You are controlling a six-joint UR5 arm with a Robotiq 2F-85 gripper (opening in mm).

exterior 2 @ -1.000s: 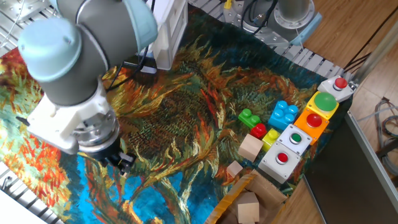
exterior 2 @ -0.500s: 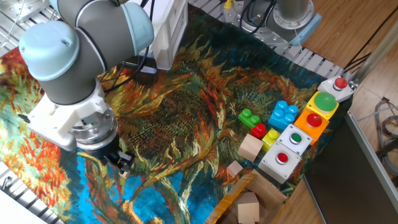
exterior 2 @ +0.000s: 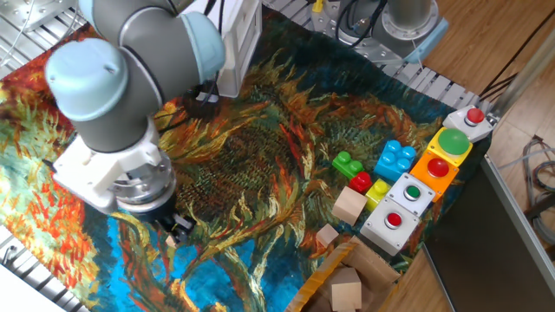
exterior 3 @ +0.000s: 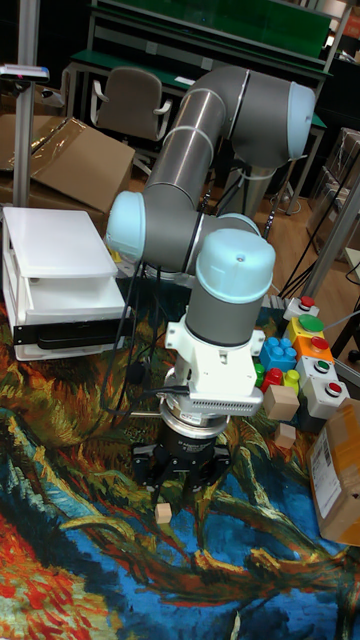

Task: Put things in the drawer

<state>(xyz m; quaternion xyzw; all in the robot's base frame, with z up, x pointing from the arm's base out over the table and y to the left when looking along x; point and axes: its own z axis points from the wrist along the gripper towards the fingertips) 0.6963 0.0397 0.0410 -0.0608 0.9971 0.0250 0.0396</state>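
Note:
A tiny pale wooden cube (exterior 3: 163, 513) lies on the painted cloth just under my gripper (exterior 3: 186, 492), towards its left finger. The gripper hangs low over the cloth with its jaws spread and nothing held. In the fixed view the gripper (exterior 2: 178, 227) shows as a dark cluster under the wrist, and that cube is visible just below it. A second tiny cube (exterior 2: 327, 235) (exterior 3: 286, 435) sits near the cardboard box. The white plastic box with the drawer (exterior 3: 66, 298) stands at the back left, partly behind the arm in the fixed view (exterior 2: 238, 48). I cannot tell how far the drawer is out.
A larger wooden block (exterior 2: 349, 205), coloured toy bricks (exterior 2: 396, 159) and a row of button boxes (exterior 2: 414, 192) crowd the right side. A brown cardboard box (exterior 2: 375, 270) holding a wooden block (exterior 2: 345, 290) stands at the front right corner. Cables trail near the white box.
The arm has come down a little, carrying the gripper lower over the cloth. The blocks and boxes on the right have not moved.

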